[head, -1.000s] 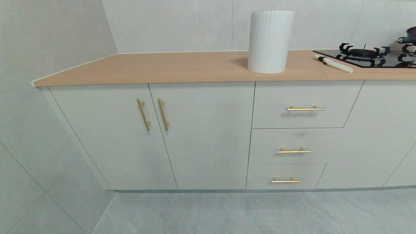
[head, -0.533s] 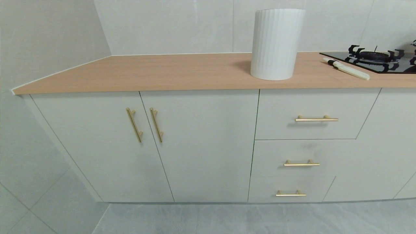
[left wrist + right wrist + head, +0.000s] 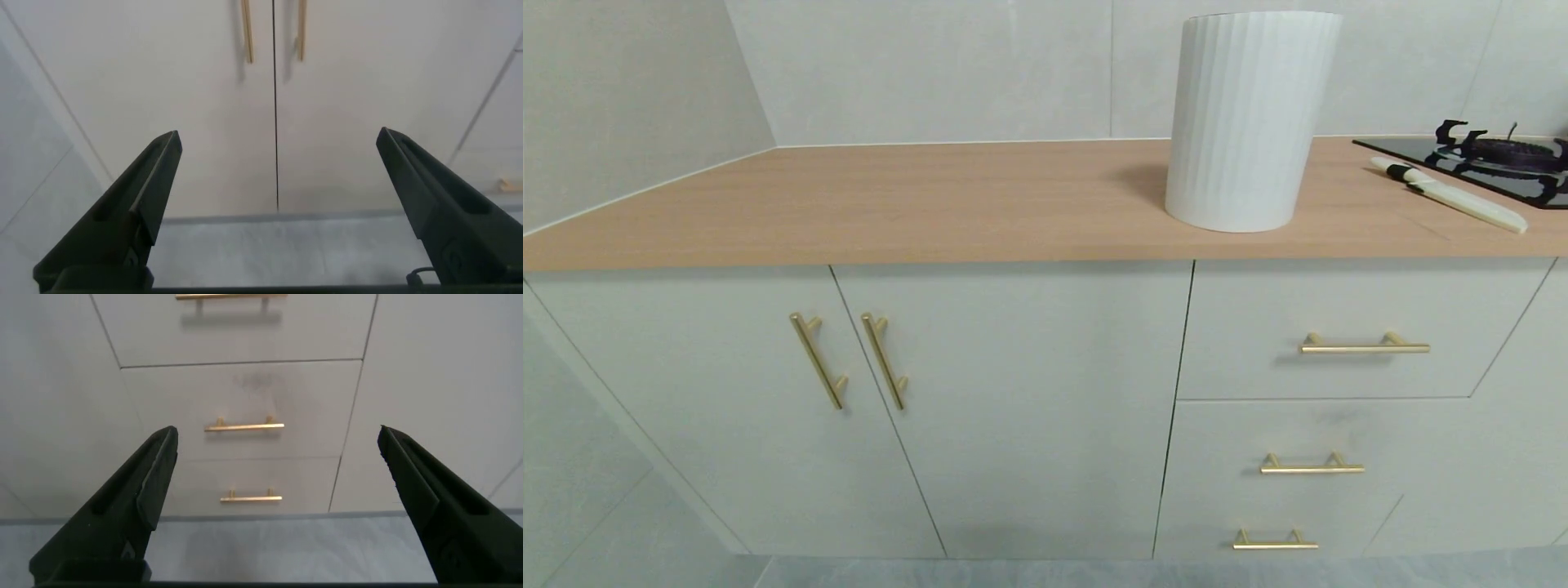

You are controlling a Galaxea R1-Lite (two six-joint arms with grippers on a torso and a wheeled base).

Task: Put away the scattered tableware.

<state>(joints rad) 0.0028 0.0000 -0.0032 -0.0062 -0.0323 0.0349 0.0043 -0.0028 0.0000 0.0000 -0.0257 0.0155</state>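
Wood-grain counter (image 3: 931,204) runs across the head view above pale cabinet fronts, with tiled wall (image 3: 931,73) behind it. A tall white ribbed canister (image 3: 1245,122) stands upright on it, toward the right. Further right lies the knife (image 3: 1450,194). It is pale with a dark band near its far end, flat on the counter and apart from the canister. It rests just beside the front edge of a black hob (image 3: 1503,159); whether the two touch cannot be told.

Under the counter on the left are two shut doors (image 3: 1029,392), their gold handles (image 3: 884,361) side by side at the seam. To the right of the doors are three shut drawers (image 3: 1339,302), one above another, each with a gold bar handle.

The left gripper (image 3: 278,137) hangs low before the doors. Its dark fingers (image 3: 139,196) are spread wide with nothing between them. The seam between the doors runs down through the gap, and grey floor (image 3: 278,245) lies beneath.

The right gripper (image 3: 278,433) hangs before the drawers, its fingers likewise spread wide and holding nothing. The bars of the middle and bottom drawers show in the gap. Both grippers face the cabinet fronts, below the counter where the knife lies.
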